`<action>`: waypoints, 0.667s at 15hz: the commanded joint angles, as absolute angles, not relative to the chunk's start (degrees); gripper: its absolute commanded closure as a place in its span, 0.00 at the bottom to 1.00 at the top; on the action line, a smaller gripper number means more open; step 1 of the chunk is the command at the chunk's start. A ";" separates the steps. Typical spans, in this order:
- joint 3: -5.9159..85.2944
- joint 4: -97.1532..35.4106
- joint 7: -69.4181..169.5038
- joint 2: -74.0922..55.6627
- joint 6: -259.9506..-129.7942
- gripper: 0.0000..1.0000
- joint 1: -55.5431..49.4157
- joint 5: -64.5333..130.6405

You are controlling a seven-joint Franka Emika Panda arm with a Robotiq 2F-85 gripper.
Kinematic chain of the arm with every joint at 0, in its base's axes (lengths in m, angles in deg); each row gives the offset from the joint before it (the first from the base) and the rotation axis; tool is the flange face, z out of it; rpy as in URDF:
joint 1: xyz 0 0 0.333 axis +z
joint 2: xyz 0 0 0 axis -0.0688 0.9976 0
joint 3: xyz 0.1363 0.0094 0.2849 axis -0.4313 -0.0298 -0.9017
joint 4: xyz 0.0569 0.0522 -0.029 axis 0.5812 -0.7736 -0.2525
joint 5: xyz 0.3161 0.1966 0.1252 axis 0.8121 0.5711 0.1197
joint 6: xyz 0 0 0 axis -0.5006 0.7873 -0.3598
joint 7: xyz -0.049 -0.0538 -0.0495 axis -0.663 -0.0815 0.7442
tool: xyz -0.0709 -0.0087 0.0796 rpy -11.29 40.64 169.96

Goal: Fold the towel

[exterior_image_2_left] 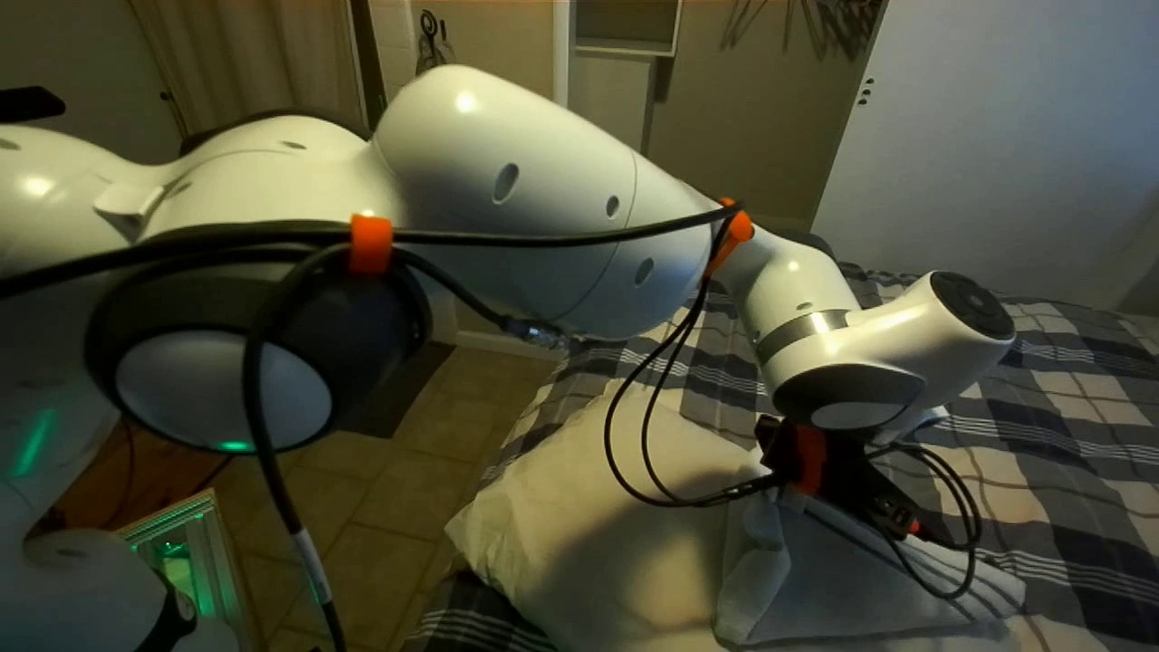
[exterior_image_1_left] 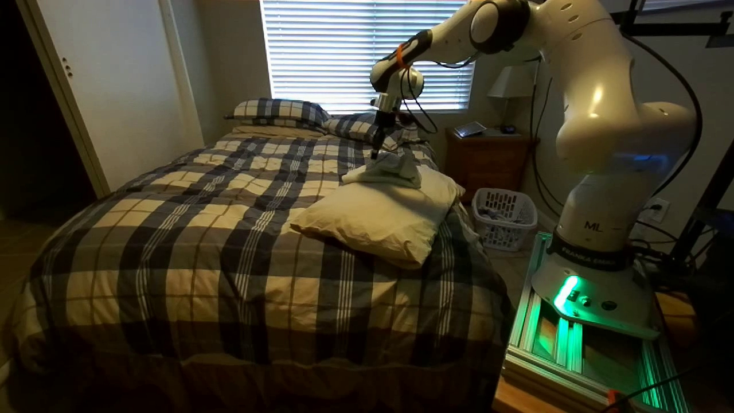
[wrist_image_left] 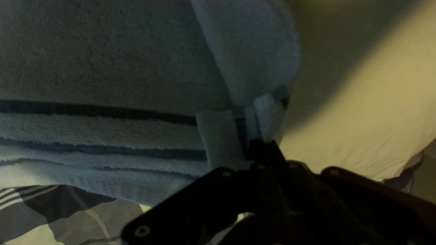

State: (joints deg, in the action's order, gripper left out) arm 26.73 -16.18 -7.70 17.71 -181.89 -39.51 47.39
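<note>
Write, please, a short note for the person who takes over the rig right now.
End effector: shut, apparently pinching the terry towel near its edge.
Where: towel on the cream pillow, which rests on the plaid bedspread.
Done: it looks partly folded, layers lying on one another.
Left: probably carry the gripped part over, release, then flatten.

One towel [exterior_image_1_left: 399, 168], one end effector [wrist_image_left: 265, 143], one lamp [exterior_image_1_left: 511, 82], one basket [exterior_image_1_left: 504, 236]

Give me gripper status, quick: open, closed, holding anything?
Gripper: closed, apparently pinching the towel at its edge, going by the wrist view.
</note>
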 commanded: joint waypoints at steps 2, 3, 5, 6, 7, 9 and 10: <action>27.84 -18.13 -12.74 16.72 -183.04 0.99 -37.60 52.23; 27.96 -18.08 -13.35 16.82 -183.07 0.99 -37.23 52.63; 28.14 -17.76 -14.43 17.15 -183.36 0.99 -36.63 53.42; 28.31 -17.46 -14.54 17.40 -183.38 0.99 -36.31 53.77; 28.40 -17.34 -14.89 17.54 -183.36 0.99 -36.10 54.13; 28.59 -17.31 -15.31 17.79 -183.55 0.99 -35.69 54.54; 28.64 -17.22 -15.22 17.82 -183.24 0.71 -35.58 54.86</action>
